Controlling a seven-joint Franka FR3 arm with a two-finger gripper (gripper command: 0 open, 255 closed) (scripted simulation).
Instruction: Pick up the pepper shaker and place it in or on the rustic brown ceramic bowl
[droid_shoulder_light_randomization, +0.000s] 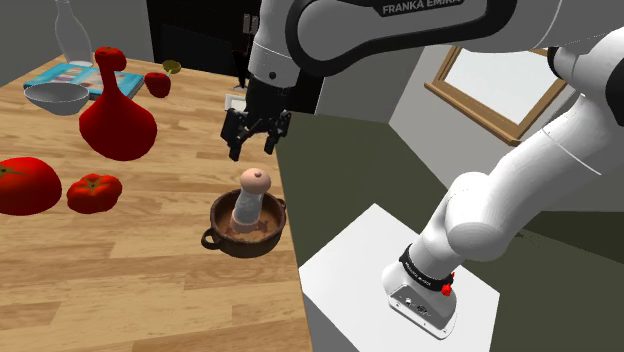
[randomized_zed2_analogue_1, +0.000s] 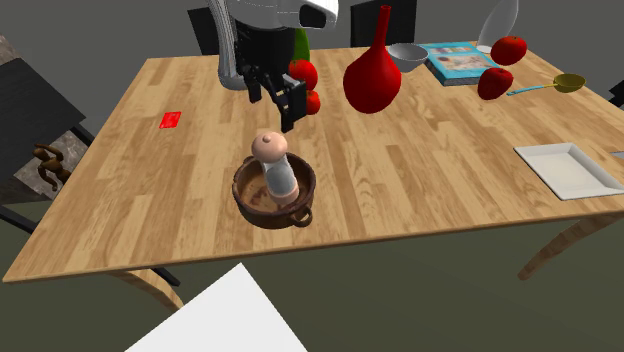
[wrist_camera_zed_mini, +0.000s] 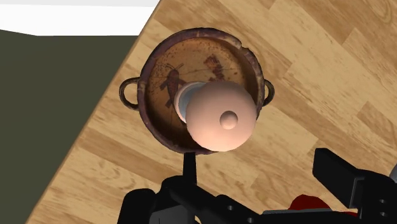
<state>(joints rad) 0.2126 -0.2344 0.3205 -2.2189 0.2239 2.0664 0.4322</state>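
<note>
Hanging above the bench (randomized_zed2_analogue_1: 420, 170), the one black gripper (droid_shoulder_light_randomization: 255, 145) has its two fingers spread wide apart and nothing is between them. In the wrist view both fingers (wrist_camera_zed_mini: 337, 178) come in from below and touch no object.

Directly under the gripper, and apart from it, stands the one pepper shaker (droid_shoulder_light_randomization: 250, 200). It has a pale pink round cap and a lighter body. It is upright, a little tilted, inside the one brown bowl (randomized_zed2_analogue_1: 255, 200), and its base rests on the bowl's floor. The bowl has two small loop handles and dark marks painted inside. It sits near the bench edge that is closest to the white stand (droid_shoulder_light_randomization: 370, 260), roughly at the middle of that edge.

Further out there are two large tomatoes (droid_shoulder_light_randomization: 20, 185) side by side on the bench. One red vase (droid_shoulder_light_randomization: 118, 120) with a thin neck is beyond them. One grey bowl (droid_shoulder_light_randomization: 56, 97) is next to one book (randomized_zed2_analogue_1: 460, 62) toward the far corner. Two smaller red fruits (randomized_zed2_analogue_1: 510, 48) are near that book, with one spoon (randomized_zed2_analogue_1: 545, 85) and one clear glass bottle (droid_shoulder_light_randomization: 72, 35). One white tray (randomized_zed2_analogue_1: 565, 170) lies near the same long edge of the bench as the brown bowl, and one small red card (randomized_zed2_analogue_1: 171, 121) lies toward a short edge.
</note>
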